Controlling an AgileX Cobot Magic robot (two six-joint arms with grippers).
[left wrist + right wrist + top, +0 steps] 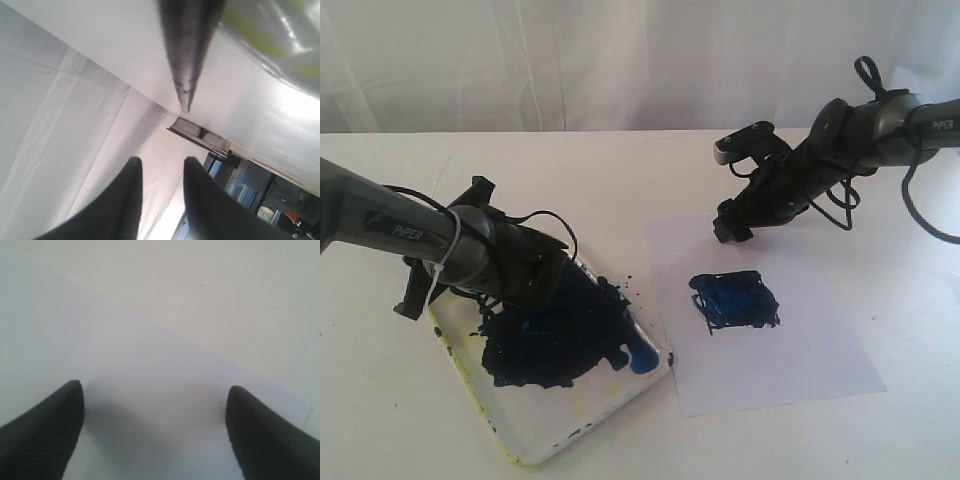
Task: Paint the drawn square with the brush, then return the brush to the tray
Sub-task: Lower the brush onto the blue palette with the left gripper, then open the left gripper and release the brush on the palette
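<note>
My left gripper hangs low over the tray, to the left of its big blue-black paint blotch. The jaws stand a little apart, leaving a narrow gap with nothing between the tips. In the left wrist view the brush shows as a dark tapering stick just beyond those tips and apart from them. Its long axis runs roughly in line with the gap, its thin end is nearest my tips, and the tray's yellow-stained rim lies alongside. In the exterior view I cannot pick the brush out against the dark paint, so I cannot tell just how it rests in the tray.

To the right of the tray, the drawn square sits on the paper sheet, filled with dark blue scribble. Farther right of the tray, my right gripper hovers over the sheet's far edge with its jaws spread wide, holding nothing.

I judge the painting done and the brush at the tray. My left arm is much the nearer one, so it should draw back along the brush's axis without dragging it.
</note>
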